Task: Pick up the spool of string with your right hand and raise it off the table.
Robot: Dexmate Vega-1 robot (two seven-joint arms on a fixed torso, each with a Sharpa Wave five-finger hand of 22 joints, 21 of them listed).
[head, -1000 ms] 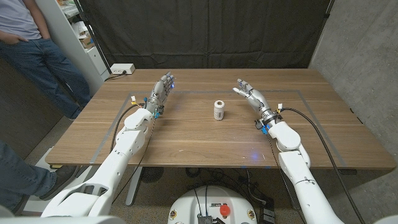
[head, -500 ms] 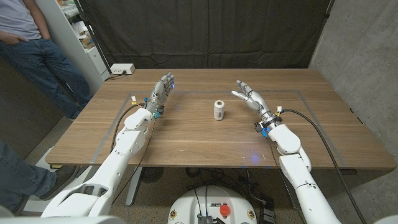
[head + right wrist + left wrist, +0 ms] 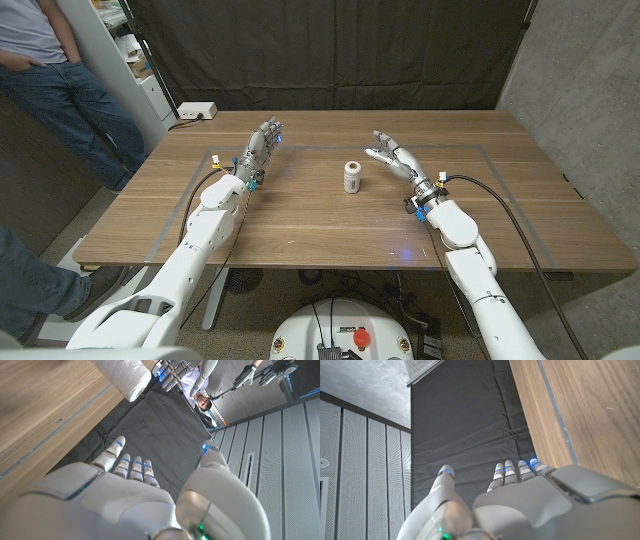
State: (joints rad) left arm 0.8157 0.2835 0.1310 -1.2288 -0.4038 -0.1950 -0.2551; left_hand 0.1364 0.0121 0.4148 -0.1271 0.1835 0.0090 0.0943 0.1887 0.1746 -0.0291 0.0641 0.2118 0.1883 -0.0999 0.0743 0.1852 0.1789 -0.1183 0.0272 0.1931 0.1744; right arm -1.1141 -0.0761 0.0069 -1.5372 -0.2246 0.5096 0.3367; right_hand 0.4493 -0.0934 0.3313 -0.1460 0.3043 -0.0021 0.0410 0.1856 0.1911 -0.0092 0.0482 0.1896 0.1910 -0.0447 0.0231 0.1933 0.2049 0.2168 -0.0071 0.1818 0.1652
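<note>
A small white spool of string [image 3: 352, 176] stands upright near the middle of the wooden table [image 3: 300, 220]. My right hand [image 3: 391, 156] hovers a short way to the spool's right, fingers apart and holding nothing. In the right wrist view the spool [image 3: 124, 375] shows beyond my right hand [image 3: 135, 495], clear of the fingers [image 3: 131, 467]. My left hand [image 3: 260, 142] is at the table's far left part, fingers stretched out and empty; the left wrist view shows that hand [image 3: 520, 500] beside the table's surface.
A person in jeans [image 3: 60, 90] stands at the far left beside a white shelf. A white power strip [image 3: 196, 111] lies at the table's back left corner. A black curtain hangs behind the table. Another person's leg [image 3: 25, 280] shows at the lower left.
My right hand has moved slightly left, closer to the spool. The spool and my left hand have not moved.
</note>
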